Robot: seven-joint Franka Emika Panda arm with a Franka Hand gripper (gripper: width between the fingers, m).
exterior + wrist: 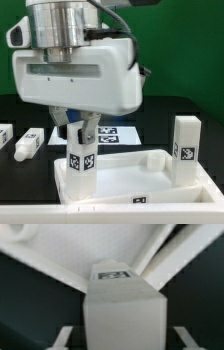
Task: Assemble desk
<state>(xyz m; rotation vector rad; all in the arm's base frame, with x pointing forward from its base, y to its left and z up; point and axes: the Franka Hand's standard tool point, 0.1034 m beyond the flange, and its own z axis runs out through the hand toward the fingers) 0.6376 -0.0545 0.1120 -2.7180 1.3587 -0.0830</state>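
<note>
You had the desk's square panel (pixel 140 178) lying flat on the table (pixel 170 112), by the edge nearest the exterior camera. It was white plastic with a raised rim. Two white block legs stood upright in it, each bearing a small black-and-white tag. The right-hand leg (pixel 185 150) rose from the panel's corner on the exterior view's right. The held-over leg (pixel 82 160) stood in the corner on the exterior view's left. In the wrist view that leg (pixel 118 303) showed as a tall block with a tag low on one side face, the panel's white rim behind it.

Two loose legs (pixel 28 143) lay on their sides on the dark table, toward its edge on the exterior view's left. The marker board (pixel 118 133) lay flat behind the panel.

Your arm pointed straight down, its broad white wrist filling the upper exterior view. The gripper (pixel 82 138) hung over the left-hand leg with one finger on each side. The fingers (pixel 62 336) were closed on the leg.
</note>
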